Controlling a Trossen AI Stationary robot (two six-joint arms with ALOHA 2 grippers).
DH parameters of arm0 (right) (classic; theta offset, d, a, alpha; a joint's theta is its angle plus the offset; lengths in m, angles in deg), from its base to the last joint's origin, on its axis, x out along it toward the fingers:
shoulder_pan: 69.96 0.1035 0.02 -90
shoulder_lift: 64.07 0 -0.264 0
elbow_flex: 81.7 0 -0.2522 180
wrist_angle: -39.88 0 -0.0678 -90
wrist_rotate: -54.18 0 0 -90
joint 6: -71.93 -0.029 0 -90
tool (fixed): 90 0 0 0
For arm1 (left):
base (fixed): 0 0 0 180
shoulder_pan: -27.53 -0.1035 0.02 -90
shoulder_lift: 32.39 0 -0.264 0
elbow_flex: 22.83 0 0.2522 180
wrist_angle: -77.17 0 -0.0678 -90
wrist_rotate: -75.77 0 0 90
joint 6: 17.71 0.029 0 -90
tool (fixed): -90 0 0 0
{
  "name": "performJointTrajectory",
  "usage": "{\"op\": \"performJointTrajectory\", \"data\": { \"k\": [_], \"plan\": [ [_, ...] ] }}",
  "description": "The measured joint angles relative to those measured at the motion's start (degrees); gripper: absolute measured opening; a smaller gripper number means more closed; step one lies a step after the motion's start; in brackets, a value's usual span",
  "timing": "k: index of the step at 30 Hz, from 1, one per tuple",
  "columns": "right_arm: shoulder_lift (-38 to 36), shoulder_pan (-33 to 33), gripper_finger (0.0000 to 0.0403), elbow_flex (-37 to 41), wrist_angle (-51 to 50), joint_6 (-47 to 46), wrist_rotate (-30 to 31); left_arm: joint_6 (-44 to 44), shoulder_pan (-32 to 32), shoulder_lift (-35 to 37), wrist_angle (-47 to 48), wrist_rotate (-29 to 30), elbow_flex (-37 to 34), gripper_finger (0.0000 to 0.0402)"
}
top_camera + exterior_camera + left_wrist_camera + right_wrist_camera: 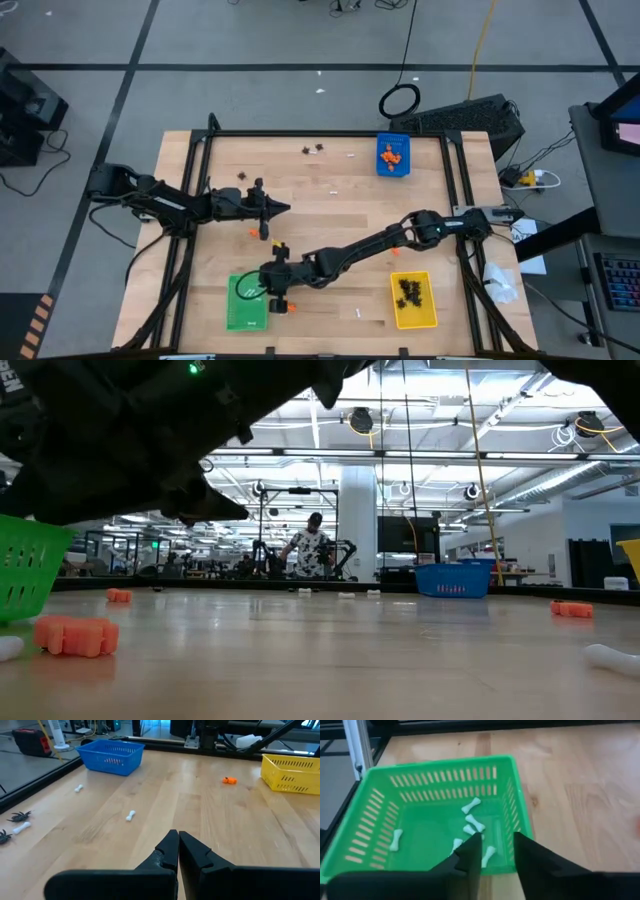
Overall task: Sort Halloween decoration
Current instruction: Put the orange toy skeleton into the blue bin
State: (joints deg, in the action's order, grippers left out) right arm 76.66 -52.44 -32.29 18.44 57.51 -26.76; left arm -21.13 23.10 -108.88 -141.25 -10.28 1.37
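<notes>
Your right end effector (495, 851) hangs over the green tray (355, 837), near its front wall. Its fingers stand apart with nothing between them, so it looks like a bone was just let go. To do this step well, keep the fingers apart and lift straight up. Do not brush the tray wall, or the tray may slide.

Six or so white bones (471, 805) lie on the green tray's floor. They point all ways. One by the far side lies on a slant, one near the side wall (396, 840) runs nearly along that wall, and the ones by your fingers lean across each other.

Your left end effector (178, 851) waits over the bare table (210, 815), clenched on nothing.

More things still need sorting. A loose bone (130, 815) lies ahead of the left end effector, its long axis pointing roughly away from it. Two more bones (78, 788) and two black spiders (19, 814) lie near the table's edge. An orange lump (229, 780) sits close to the yellow tray (292, 772). The blue tray (111, 757) holds orange lumps.

When you pick the next bone, turn the fingers so they close across its thin middle.
</notes>
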Motion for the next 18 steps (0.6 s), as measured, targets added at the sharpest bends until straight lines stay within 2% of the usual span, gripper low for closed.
{"op": "performJointTrajectory", "data": {
  "k": [3,5,8,12,18],
  "plan": [
    [-0.92,0.03,0.0122,-0.97,-2.37,1.6,0.19,0.83,0.0,0.0,-0.04,0.0,0.0,0.0008],
    [-2.09,0.37,0.0125,-1.02,-3.99,2.51,3.23,0.83,0.0,0.0,-0.26,0.0,0.04,0.0008],
    [-4.48,2.0,0.0093,-1.08,-9.06,4.55,12.09,0.85,-0.01,0.0,-0.37,-0.03,0.04,0.0008],
    [-8.07,4.84,0.0014,-1.08,-19.68,3.39,21.53,1.05,-0.13,0.0,-0.32,-0.04,0.04,0.0008],
    [-8.87,6.4,0.0001,0.67,-35.56,-9.07,26.57,0.92,-0.15,0.0,0.33,-0.5,0.04,0.0008]
  ]
}}
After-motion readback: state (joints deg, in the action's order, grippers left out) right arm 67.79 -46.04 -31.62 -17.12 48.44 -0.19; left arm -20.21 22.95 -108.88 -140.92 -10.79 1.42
